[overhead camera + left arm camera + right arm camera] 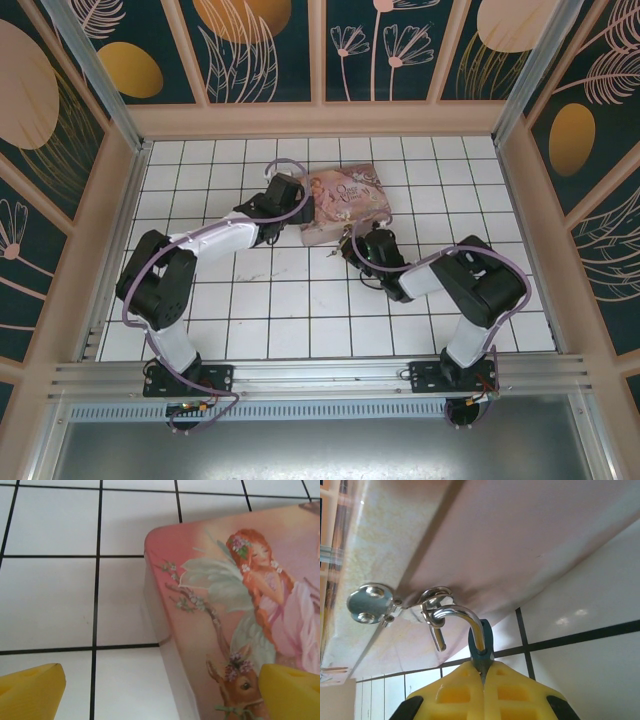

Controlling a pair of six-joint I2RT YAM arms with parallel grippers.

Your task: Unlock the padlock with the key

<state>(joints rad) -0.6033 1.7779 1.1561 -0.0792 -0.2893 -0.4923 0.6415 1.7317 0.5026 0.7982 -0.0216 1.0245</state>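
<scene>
Close-up: right pincer (pixel 483 669) tight on padlock (pixel 487 641) at hasp (pixel 436 598) of tin (pixel 520 540); left pincer (pixel 161 691) agape over lid (pixel 225 605).

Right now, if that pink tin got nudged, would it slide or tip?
Likely slide, not tip: the pink tin lies flat and low on smooth tiles. It may pivot, since the padlock hooked in its clasp is pinched by the right end effector.

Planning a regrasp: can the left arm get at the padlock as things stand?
Probably not cleanly. The right gripper is shut on the padlock, covering most of its body; its shackle is hooked through the hasp on the tin. The left gripper is open over the tin's corner.
</scene>
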